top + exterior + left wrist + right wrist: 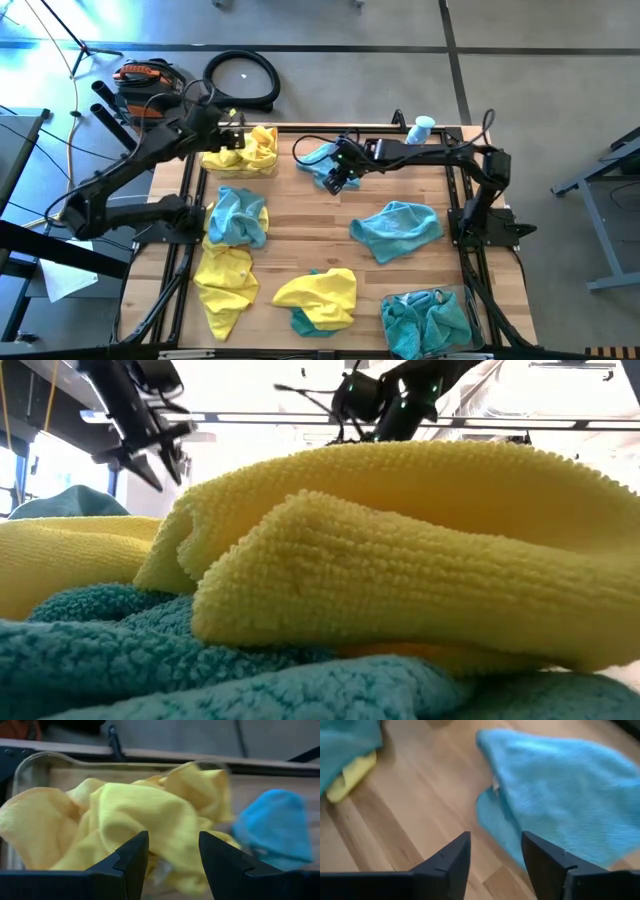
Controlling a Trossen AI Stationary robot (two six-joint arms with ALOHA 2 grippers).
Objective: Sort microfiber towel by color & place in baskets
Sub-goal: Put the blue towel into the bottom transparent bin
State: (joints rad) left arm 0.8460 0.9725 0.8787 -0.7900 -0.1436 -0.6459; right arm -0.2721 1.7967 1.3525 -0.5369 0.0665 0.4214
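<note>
Fingers point(466, 865) of both grippers spread apart, holding nothing.

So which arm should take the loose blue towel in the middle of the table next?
Right, probably. The right tool hovers open beside a blue towel at the far edge, nearer the loose blue towel. The left tool is open over the yellow towels, farther off.

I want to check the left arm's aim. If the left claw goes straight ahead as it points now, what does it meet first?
Most likely the crumpled bright yellow microfiber towels in the clear plastic basket; the open left claw points right at them, though depth is unclear.
</note>
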